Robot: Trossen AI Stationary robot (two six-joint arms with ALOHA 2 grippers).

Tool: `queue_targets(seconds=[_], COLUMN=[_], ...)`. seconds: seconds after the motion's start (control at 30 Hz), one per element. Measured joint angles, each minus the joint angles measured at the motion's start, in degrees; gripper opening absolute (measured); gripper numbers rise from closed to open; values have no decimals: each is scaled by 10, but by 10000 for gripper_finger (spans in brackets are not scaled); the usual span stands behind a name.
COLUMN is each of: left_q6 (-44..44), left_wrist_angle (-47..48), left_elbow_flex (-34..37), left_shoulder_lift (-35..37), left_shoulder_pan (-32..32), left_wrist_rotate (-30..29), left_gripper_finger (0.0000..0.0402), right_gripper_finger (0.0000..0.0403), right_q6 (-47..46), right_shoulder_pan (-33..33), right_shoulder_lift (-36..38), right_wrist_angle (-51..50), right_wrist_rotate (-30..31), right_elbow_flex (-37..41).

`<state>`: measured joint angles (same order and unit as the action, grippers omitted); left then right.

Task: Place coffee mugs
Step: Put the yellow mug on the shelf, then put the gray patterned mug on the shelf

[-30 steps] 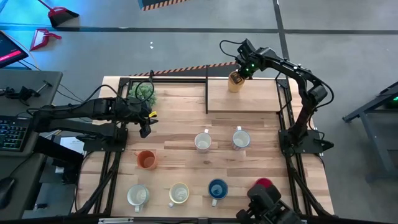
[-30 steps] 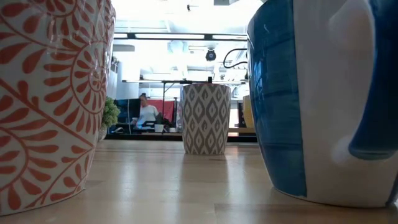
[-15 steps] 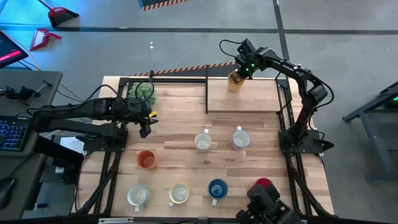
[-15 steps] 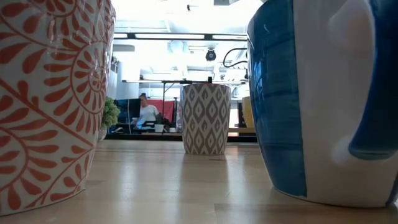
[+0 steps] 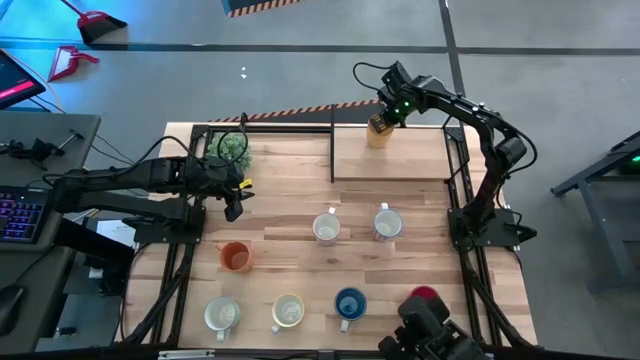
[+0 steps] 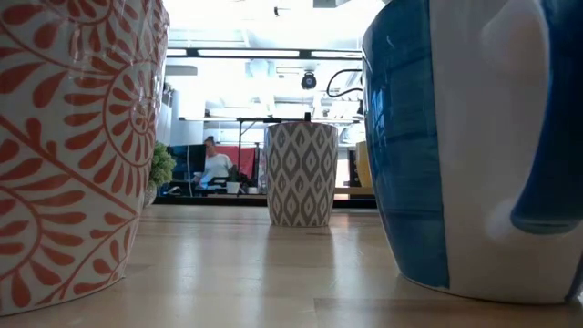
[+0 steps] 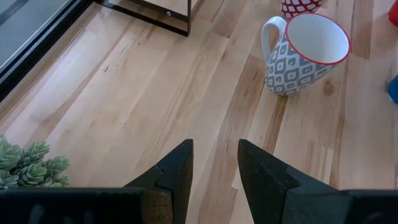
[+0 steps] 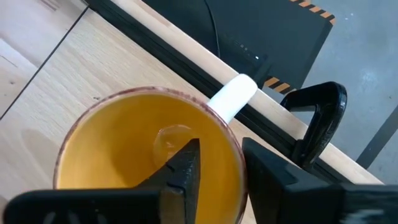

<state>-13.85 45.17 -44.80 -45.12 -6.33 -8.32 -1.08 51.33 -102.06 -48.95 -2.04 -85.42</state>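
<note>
While the right gripper [image 5: 383,119] hangs over the far raised board [image 5: 420,165] at the back of the table [image 5: 290,200], its fingers [image 8: 183,171] stand parted astride the rim of a yellow-lined mug [image 8: 146,152], one finger inside the cup and the other outside the wall near its white handle; from the right wrist view I cannot tell whether either finger touches the rim. From above, that same mug [image 5: 377,131] sits upright on the board's far edge, right under the gripper. The left gripper [image 5: 234,203] waits over the left side of the table, near the small green plant [image 5: 233,150], its fingers [image 7: 177,171] apart with nothing between them. On the main tabletop, two pale mugs stand side by side near the middle, one [image 5: 326,228] to the left of the other [image 5: 387,223], the grey-and-white patterned mug [image 7: 305,53] showing clearly in the left wrist view. An orange mug [image 5: 235,257] stands nearer the left edge. Along the near edge runs a row: a white mug [image 5: 221,315], a cream mug [image 5: 288,312], a blue mug [image 5: 349,304] and a red-pink mug [image 5: 424,296]. In the low view, a person sits in the room beyond the table.
</note>
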Motion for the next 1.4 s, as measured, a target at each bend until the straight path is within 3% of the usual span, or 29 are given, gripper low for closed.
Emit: queue_targets(seconds=[0.43,0.67,0.83,0.97,1.2,1.4], left_q6=[0,0,5,6,5,0], left_wrist_angle=[0,0,0,1,0,0], left_elbow_flex=[0,0,0,0,0,0], left_shoulder_lift=[0,0,0,0,0,0], left_shoulder_pan=[0,0,0,0,0,0], left_wrist_rotate=[0,0,-2,-8,-9,-9], left_gripper_finger=[115,115,115,115,115,115], right_gripper_finger=[94,94,93,73,38,49], right_q6=[9,-6,19,35,-53,-181], right_shoulder_pan=[0,-40,-119,-187,-308,-436], right_shoulder_lift=[0,1,7,35,132,196], right_wrist_angle=[-68,-133,-214,-259,-262,-250], right_wrist_rotate=[0,-91,-144,-63,-66,2], right_elbow_flex=[-112,-162,-162,-162,-148,-66])
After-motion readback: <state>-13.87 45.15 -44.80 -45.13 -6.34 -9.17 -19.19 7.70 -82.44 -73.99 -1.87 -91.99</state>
